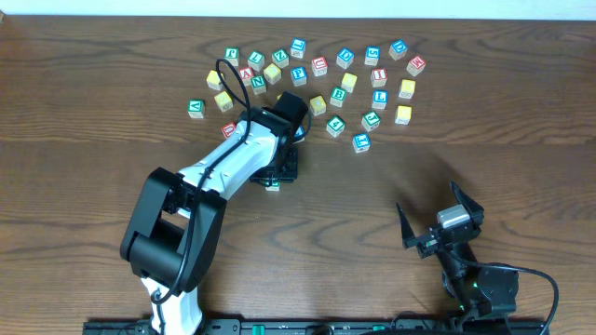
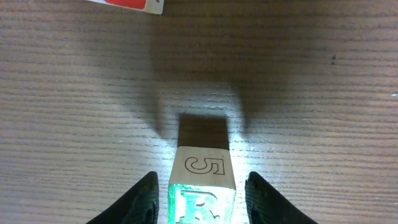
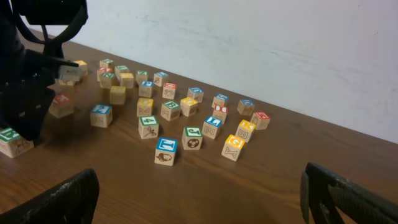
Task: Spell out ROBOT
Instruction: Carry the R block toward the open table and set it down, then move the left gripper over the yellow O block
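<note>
A wooden block with a green R on top and a 5 on its side (image 2: 200, 186) rests on the table between the fingers of my left gripper (image 2: 200, 198). The fingers are open, with a gap on each side of the block. In the overhead view the block (image 1: 273, 186) peeks out just below the left gripper (image 1: 279, 170). It also shows at the far left of the right wrist view (image 3: 10, 140). My right gripper (image 1: 438, 221) is open and empty over bare table at the front right; its fingers frame the right wrist view (image 3: 199, 199).
Several letter blocks lie scattered at the back of the table (image 1: 321, 74), also seen in the right wrist view (image 3: 168, 112). A red block (image 1: 229, 129) lies left of the left arm; its edge shows in the left wrist view (image 2: 127, 5).
</note>
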